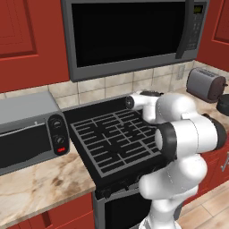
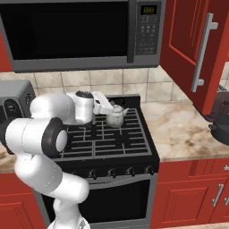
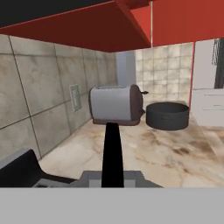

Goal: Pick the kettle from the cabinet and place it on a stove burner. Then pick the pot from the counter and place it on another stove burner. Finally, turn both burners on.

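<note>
In the right base view my gripper (image 2: 110,107) is shut on the black arched handle of the small silvery kettle (image 2: 115,118). The kettle stands upright at the back right burner of the black stove (image 2: 107,142), on or just above the grate; I cannot tell which. In the hand view the handle (image 3: 113,148) rises as a dark strip at the bottom centre. The dark round pot (image 3: 167,115) sits on the marbled counter (image 3: 175,153) to the stove's right, beside the chrome toaster (image 3: 116,105). The pot (image 2: 221,127) also shows at the right edge, and the red cabinet door (image 2: 188,49) hangs open above it.
A microwave (image 2: 76,31) hangs over the stove, close above the arm. A grey toaster oven (image 1: 27,129) stands on the counter left of the stove. The front knobs (image 2: 112,172) line the stove's edge. The other grates (image 1: 112,138) are bare.
</note>
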